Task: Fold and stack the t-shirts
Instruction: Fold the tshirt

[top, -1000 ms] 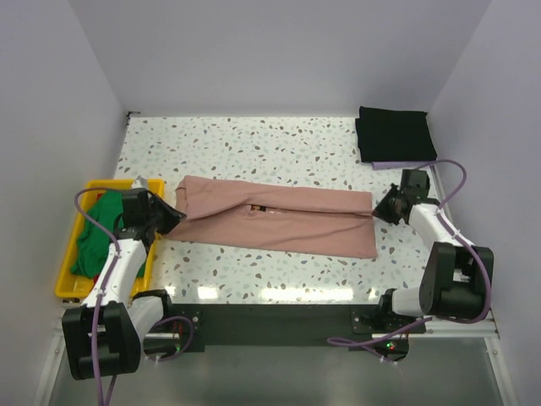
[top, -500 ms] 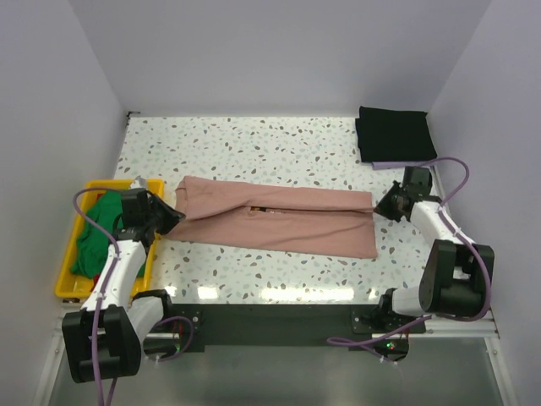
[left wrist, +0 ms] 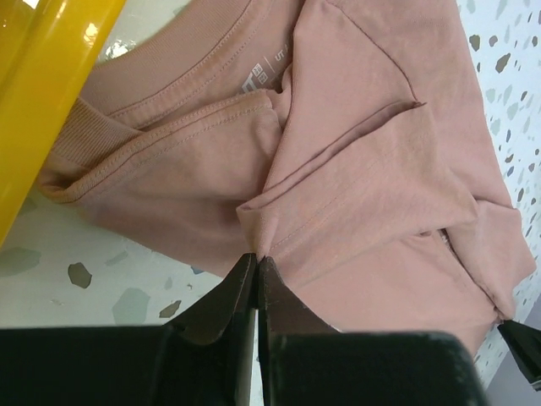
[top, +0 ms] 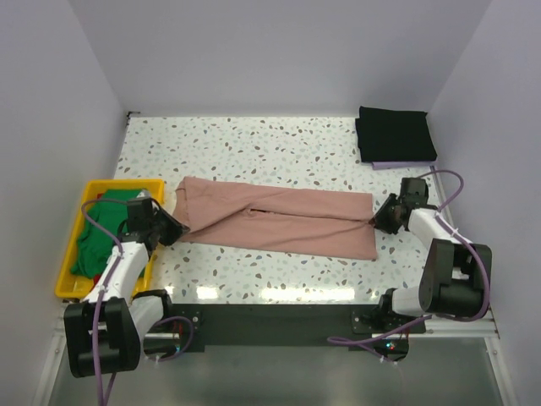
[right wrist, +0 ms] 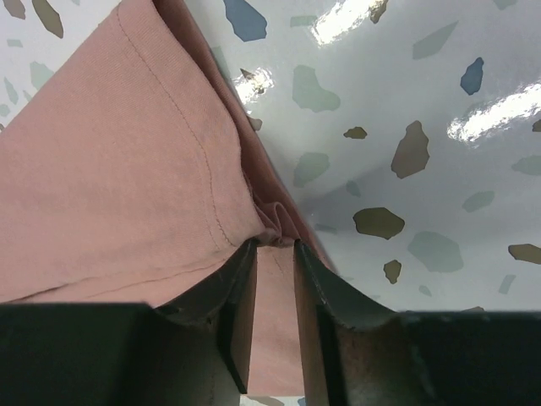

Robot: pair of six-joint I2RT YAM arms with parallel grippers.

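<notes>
I have my left gripper [left wrist: 256, 258] clenched on the collar end of the pink shirt [top: 279, 222] beside the bin [top: 65, 272], and my right gripper [right wrist: 275, 245] opening at its hem. It lies folded lengthwise mid-table. Beyond it, a black shirt [top: 394, 134] sits in the far right corner.

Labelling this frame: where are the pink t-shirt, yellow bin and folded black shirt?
pink t-shirt [top: 279, 222]: top view, middle of cloth.
yellow bin [top: 64, 283]: top view, near-left rim corner.
folded black shirt [top: 395, 134]: top view, centre of top.
</notes>
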